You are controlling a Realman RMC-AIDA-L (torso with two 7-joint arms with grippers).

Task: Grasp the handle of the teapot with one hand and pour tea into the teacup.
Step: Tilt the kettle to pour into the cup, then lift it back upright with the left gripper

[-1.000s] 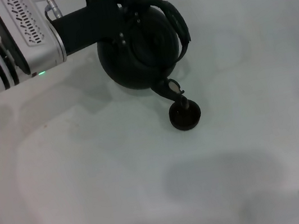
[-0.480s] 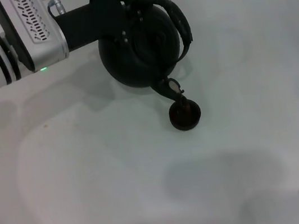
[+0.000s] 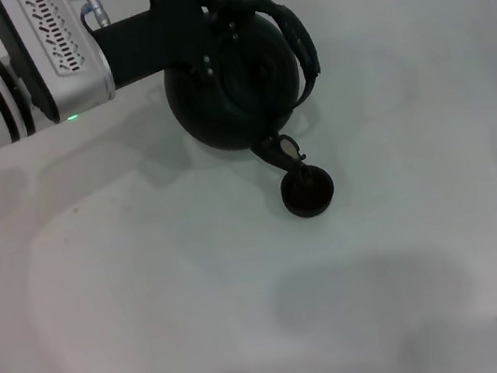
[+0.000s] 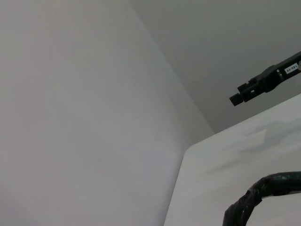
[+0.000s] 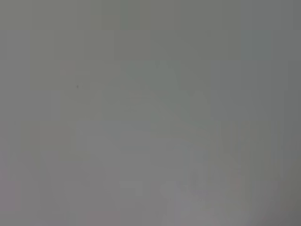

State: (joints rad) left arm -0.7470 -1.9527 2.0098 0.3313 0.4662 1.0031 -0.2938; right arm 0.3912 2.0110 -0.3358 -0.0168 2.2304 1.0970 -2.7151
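Teapot [image 3: 230, 80] tilted, spout toward teacup [image 3: 307, 192] (left gripper [image 3: 202, 9] on handle [image 3: 299, 36]).

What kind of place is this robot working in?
Probably a lab test bench: a bare white table by a blank wall, holding only a black teapot and teacup, the left end effector on the teapot's handle.

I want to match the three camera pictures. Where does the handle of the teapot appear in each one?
Head view: the handle arches over the teapot, top centre, held by the left gripper.
Left wrist view: a rough black arc at the bottom right corner.
Right wrist view: not in it.
Shared landmark: the white table.
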